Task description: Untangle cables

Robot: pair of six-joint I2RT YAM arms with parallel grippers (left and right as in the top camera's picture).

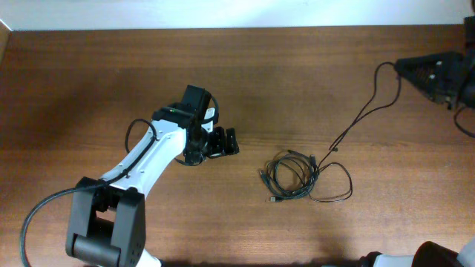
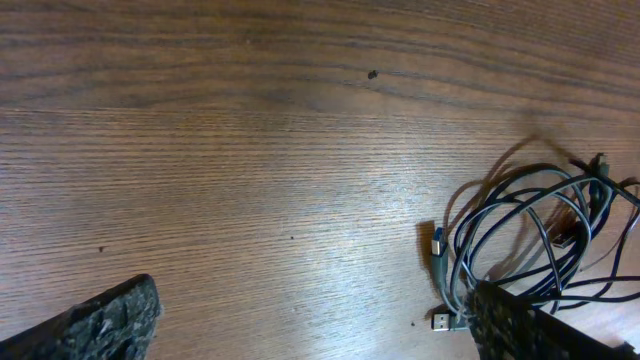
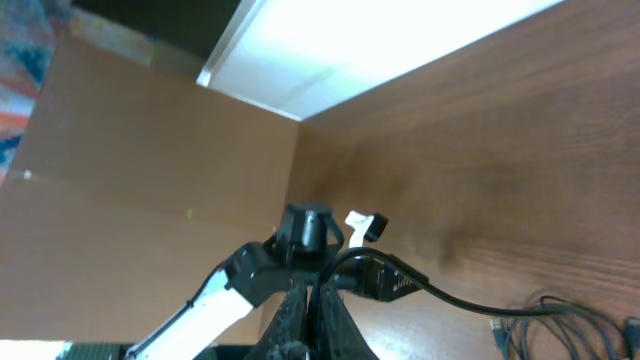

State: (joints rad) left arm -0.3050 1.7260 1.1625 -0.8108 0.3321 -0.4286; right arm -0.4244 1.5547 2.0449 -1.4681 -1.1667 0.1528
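The wooden tabletop [image 1: 104, 67] shows open wood across its left half and along the far edge. The left gripper [image 1: 223, 142] is near mid-table, fingers spread wide apart. Close to its right, the cables [image 1: 295, 178] lie in loose loops. By the far right edge, the right gripper [image 1: 401, 68] has its fingers together, clamped on one of the cables, which trails back to the loops

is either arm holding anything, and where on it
Right fingers pinch a cable at a loop stretched away from the bundle; left fingers hold nothing.
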